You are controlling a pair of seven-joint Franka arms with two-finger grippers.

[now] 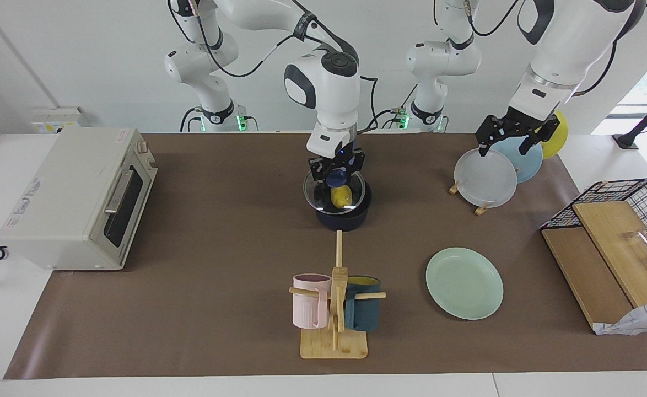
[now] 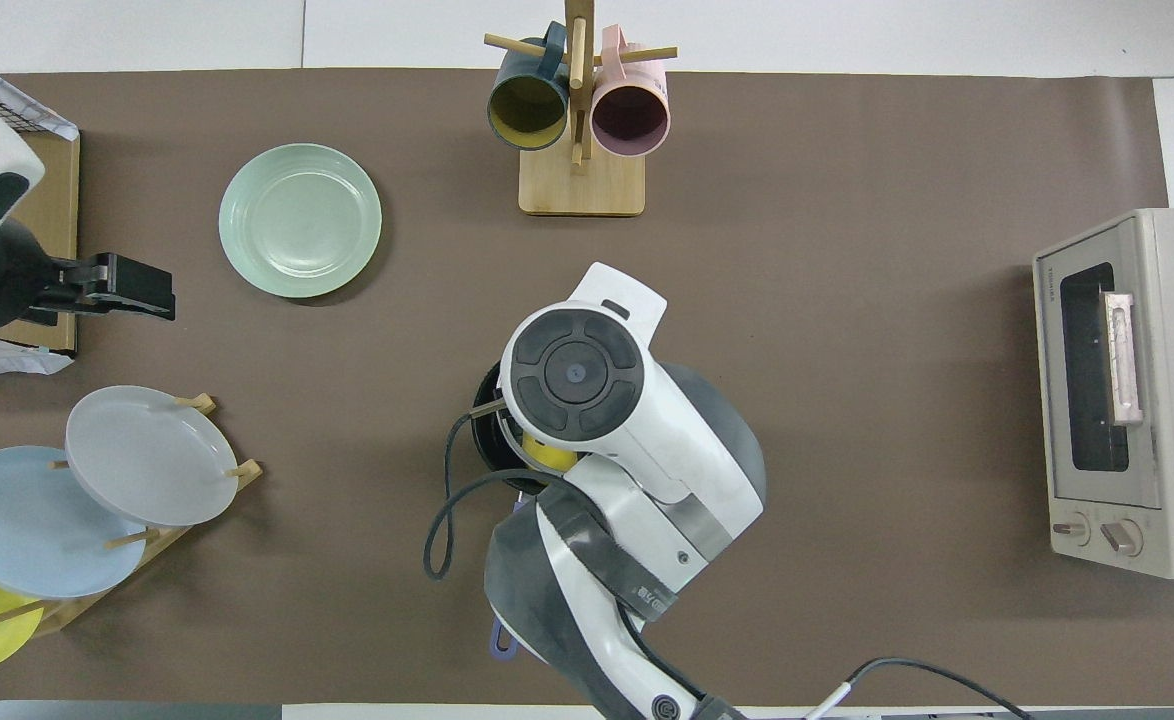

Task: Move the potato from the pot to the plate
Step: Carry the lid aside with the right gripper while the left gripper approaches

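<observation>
The dark navy pot (image 1: pixel 343 216) stands mid-table, near the robots. A glass lid (image 1: pixel 315 197) with a blue knob sits on or just above it. The yellow potato (image 1: pixel 342 196) shows through the glass, inside the pot. My right gripper (image 1: pixel 336 171) is down on the lid, fingers shut on the knob. In the overhead view the right arm covers most of the pot (image 2: pixel 487 440); a bit of potato (image 2: pixel 547 455) shows. The mint-green plate (image 1: pixel 464 283) lies flat, farther from the robots, toward the left arm's end (image 2: pixel 299 220). My left gripper (image 1: pixel 506 144) hangs open high up between the plate rack and the plate.
A rack of upright grey, blue and yellow plates (image 1: pixel 486 179) stands nearer the robots than the left gripper. A wooden mug tree (image 1: pixel 334 309) with pink and teal mugs stands farther out than the pot. A toaster oven (image 1: pixel 75 198) and a wire basket with boards (image 1: pixel 615 242) sit at the table's ends.
</observation>
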